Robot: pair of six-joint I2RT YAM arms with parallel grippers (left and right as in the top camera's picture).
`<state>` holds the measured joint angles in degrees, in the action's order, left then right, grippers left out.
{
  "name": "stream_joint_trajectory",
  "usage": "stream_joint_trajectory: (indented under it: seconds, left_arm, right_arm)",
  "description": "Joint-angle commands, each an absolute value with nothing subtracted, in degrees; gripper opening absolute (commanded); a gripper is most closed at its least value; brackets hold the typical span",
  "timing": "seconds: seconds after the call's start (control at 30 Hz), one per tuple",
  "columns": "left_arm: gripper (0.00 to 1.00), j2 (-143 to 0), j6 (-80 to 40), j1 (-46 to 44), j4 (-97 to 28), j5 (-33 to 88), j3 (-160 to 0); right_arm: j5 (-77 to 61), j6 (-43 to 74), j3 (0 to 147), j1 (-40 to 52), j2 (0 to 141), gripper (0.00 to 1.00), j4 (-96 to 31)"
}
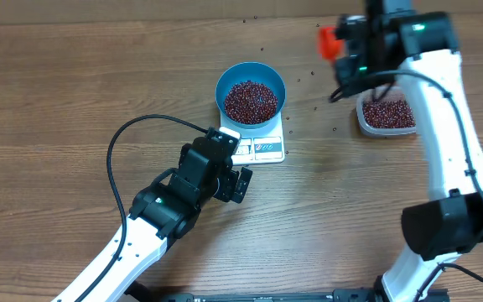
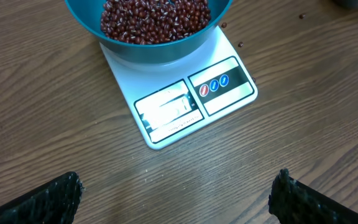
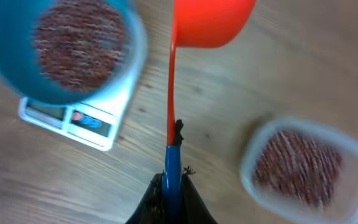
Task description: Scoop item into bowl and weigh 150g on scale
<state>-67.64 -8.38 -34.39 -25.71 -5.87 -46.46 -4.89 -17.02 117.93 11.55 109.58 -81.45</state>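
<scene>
Weighing beans (image 1: 251,101) in a blue bowl (image 1: 225,80), with a red scoop (image 1: 329,42) held up at the right.
Several stray beans (image 1: 334,128) are scattered on the counter (image 1: 74,75) between the scale (image 1: 262,149) and the clear container (image 1: 386,113), which is set well apart to the right and partly covered by the right arm. The bowl is seated on the scale and well filled with dark red beans; more are kept in the container. The scoop's handle is clamped by the closed right fingers (image 3: 151,202); its cup appears empty, though that view is blurred. The left fingers (image 2: 48,202) are spread wide and empty, near the scale's display edge. Bare wood is left open at the left.
</scene>
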Motion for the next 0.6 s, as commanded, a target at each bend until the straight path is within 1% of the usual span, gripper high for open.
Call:
stream_joint_trajectory:
  seconds: [0.0,0.17,0.43,0.57]
  left_arm:
    - [1.0,-67.9,-7.7,-34.0,-25.7,-6.6,-46.8]
    - [1.0,-67.9,-7.7,-34.0,-25.7,-6.5,-46.8]
    - [1.0,-67.9,-7.7,-34.0,-25.7,-6.5,-46.8]
    - [0.99,-67.9,-7.7,-34.0,-25.7,-6.5,-46.8]
  right_arm:
    - [-3.9,-23.2,119.2,15.3,110.0,0.04,-80.2]
    - [-0.9,-25.2,119.1,18.9,112.0,0.04,-79.0]
    - [0.4,-33.0,118.8,21.5,116.2,0.04,-78.3]
    - [5.0,-35.1,118.8,23.3,118.8,0.04,-78.2]
